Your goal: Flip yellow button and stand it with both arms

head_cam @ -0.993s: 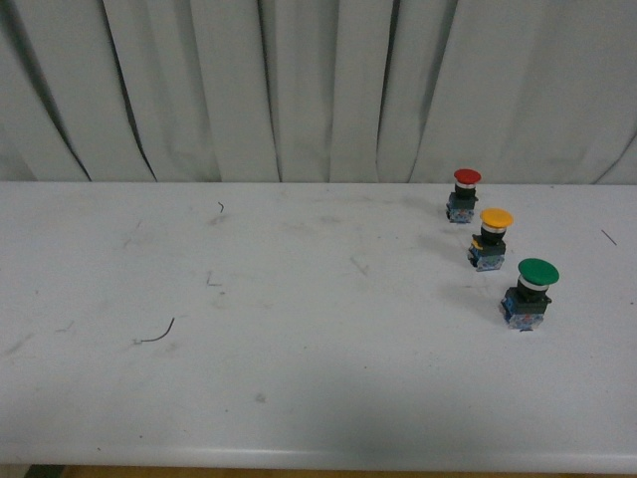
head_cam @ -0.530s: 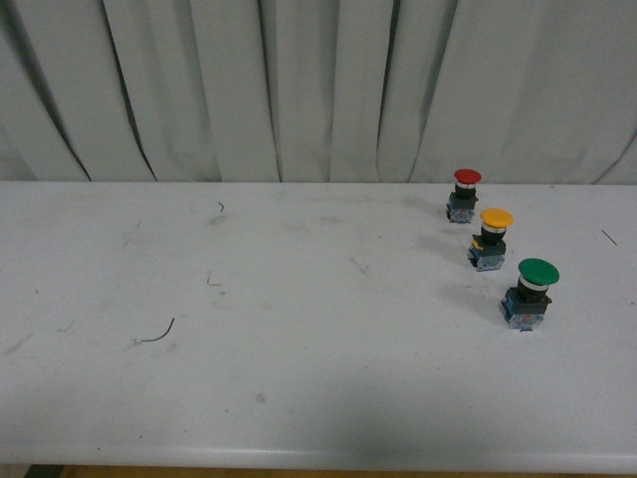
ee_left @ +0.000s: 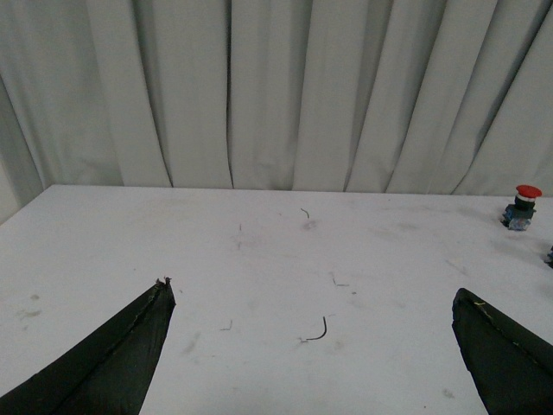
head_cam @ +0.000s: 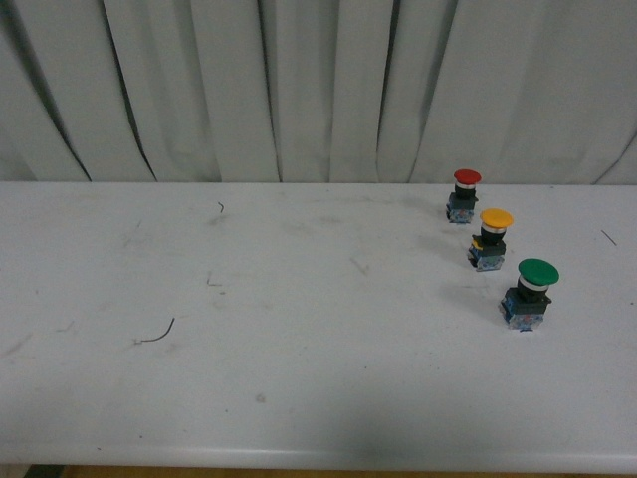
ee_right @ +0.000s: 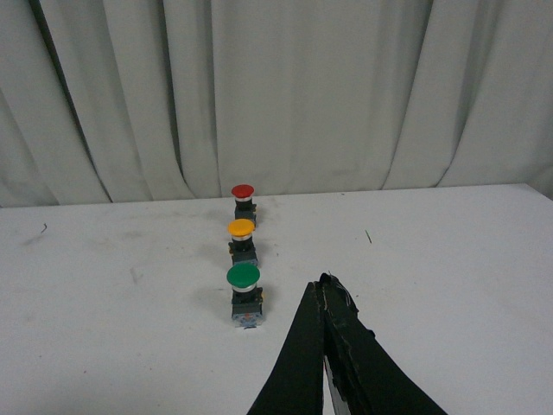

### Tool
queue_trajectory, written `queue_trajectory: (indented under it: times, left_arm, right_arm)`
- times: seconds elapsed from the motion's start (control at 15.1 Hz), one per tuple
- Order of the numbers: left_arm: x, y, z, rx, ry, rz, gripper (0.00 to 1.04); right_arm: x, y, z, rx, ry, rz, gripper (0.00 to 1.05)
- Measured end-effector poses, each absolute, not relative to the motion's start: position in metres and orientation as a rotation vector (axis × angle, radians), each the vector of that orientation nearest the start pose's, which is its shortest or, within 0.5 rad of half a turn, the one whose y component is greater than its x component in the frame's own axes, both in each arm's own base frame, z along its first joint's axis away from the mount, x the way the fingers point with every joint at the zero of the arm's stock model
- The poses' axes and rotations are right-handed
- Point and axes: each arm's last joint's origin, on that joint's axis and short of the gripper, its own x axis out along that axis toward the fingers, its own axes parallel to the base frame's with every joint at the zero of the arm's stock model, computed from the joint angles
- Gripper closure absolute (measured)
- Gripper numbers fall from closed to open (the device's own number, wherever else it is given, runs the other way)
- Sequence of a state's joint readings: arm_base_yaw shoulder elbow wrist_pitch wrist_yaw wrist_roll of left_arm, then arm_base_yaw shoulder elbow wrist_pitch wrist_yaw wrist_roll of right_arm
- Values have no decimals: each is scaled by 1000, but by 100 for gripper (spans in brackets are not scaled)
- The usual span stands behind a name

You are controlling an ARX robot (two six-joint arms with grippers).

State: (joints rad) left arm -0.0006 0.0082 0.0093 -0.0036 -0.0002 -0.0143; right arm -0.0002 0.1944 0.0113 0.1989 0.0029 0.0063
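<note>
Yellow button (head_cam: 495,238) upright on white table (head_cam: 299,329), cap up, right side, middle of three-button row. Nearest: green button (head_cam: 530,293); farthest, by curtain (head_cam: 318,90): red button (head_cam: 463,194). Left gripper (ee_left: 311,298) spread wide, empty. Right gripper (ee_right: 324,290) pinched closed, empty, near green button.

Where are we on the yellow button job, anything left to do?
The yellow button stands cap-up on the table, between the red button and green button, so the flip is still to be done. Nothing is in hand: the left tool is open, the right tool shut and empty. Neither touches a button.
</note>
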Motion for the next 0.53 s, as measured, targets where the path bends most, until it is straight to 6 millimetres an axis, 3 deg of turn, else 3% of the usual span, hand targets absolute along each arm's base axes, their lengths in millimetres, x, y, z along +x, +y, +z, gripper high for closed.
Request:
queue_trajectory:
  times: [0.2, 0.26, 0.53]
  left_arm:
    - [98, 0, 166, -14, 2, 0, 7]
    - [98, 0, 166, -14, 3, 0, 7]
    - [98, 0, 166, -14, 2, 1, 7]
  right_arm:
    - [101, 0, 163, 6, 43, -2, 103]
    - [97, 0, 169, 6, -27, -1, 103]
    - [97, 0, 167, 6, -5, -1, 103]
